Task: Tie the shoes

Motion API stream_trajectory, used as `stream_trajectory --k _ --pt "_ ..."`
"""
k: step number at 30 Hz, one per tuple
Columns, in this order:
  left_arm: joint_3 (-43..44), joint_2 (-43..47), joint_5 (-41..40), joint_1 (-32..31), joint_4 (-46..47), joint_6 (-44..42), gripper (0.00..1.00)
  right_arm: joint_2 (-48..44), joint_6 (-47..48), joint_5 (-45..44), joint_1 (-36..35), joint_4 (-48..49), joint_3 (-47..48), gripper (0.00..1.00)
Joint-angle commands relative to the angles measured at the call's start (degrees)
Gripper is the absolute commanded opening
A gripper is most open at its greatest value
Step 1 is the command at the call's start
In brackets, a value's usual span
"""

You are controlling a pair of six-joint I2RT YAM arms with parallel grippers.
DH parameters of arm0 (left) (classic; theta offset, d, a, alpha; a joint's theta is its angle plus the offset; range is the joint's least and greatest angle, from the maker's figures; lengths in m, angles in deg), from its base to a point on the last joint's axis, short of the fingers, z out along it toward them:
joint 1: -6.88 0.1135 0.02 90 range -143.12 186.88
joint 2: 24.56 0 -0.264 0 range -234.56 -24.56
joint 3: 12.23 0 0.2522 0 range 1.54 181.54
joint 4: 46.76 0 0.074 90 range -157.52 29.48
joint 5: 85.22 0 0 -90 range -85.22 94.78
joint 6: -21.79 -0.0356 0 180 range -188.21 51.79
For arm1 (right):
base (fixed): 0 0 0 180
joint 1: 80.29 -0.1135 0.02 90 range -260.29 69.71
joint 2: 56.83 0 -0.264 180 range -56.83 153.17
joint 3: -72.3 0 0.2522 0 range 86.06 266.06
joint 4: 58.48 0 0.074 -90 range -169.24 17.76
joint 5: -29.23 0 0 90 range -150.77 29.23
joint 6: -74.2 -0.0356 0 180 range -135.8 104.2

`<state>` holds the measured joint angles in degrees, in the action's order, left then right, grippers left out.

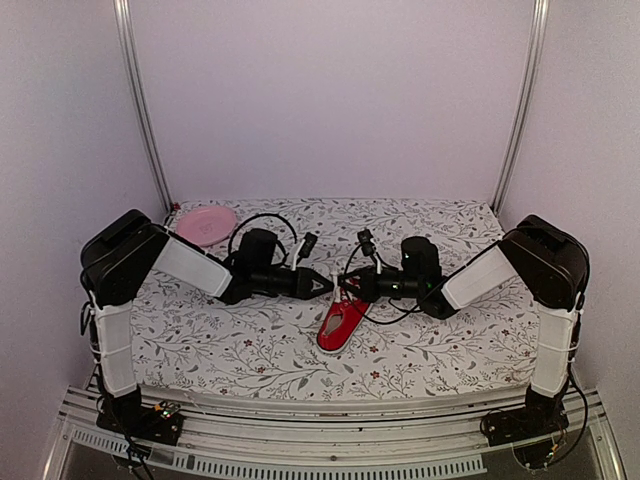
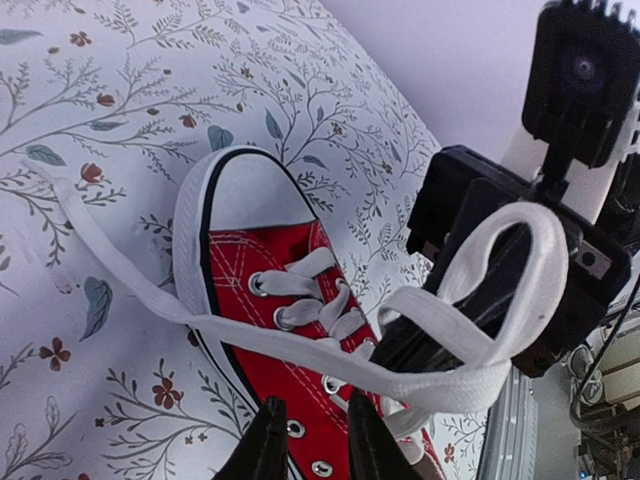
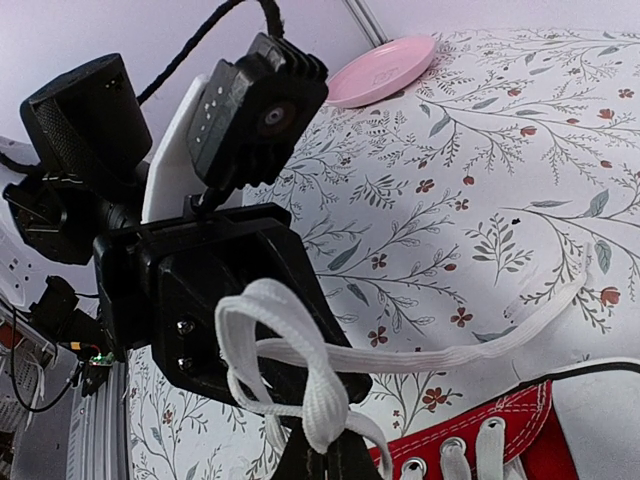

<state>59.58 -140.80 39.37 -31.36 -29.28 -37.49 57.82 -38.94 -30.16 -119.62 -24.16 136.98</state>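
A small red shoe [image 1: 341, 323] with a white sole and toe cap is lying on a flowered tablecloth [image 1: 225, 352], near the middle of the table and a little to the right. Its toe is pointing toward the far edge in the overhead view.

Two black robot arms are reaching in from either side and meeting just above the far end of the shoe. The left gripper [image 1: 322, 285] and the right gripper [image 1: 352, 290] are hovering nearly tip to tip.

In the left wrist view, the left fingers [image 2: 268, 440] are standing narrowly apart. Red canvas and eyelets are showing through the gap between them. The white lace [image 2: 150, 297] is passing just beyond their tips, and one end is trailing across the cloth past the toe cap.

The right gripper's jaws are pinching together on the lace. A loop [image 3: 325, 400] is rising from its fingertips in the right wrist view and is standing directly in front of the left gripper's black body. Another strand is running from there out over the cloth to the right.

A pink plate [image 1: 205, 224] is sitting at the far left corner, well apart from the shoe.
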Motion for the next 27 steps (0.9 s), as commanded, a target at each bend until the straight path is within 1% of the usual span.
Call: stream_trajectory --k 1,13,27 --pt "1.55 -1.09 2.59 0.02 3.21 0.51 0.21 0.93 -0.14 0.34 0.29 1.68 -0.29 0.02" --pt "1.48 -2.13 5.6 -0.42 5.96 1.48 0.21 0.93 -0.24 0.37 0.4 1.71 -0.34 0.02" --pt "-0.21 -1.28 5.56 -0.46 9.39 3.16 0.23 0.93 -0.24 0.08 0.66 1.59 -0.41 0.02"
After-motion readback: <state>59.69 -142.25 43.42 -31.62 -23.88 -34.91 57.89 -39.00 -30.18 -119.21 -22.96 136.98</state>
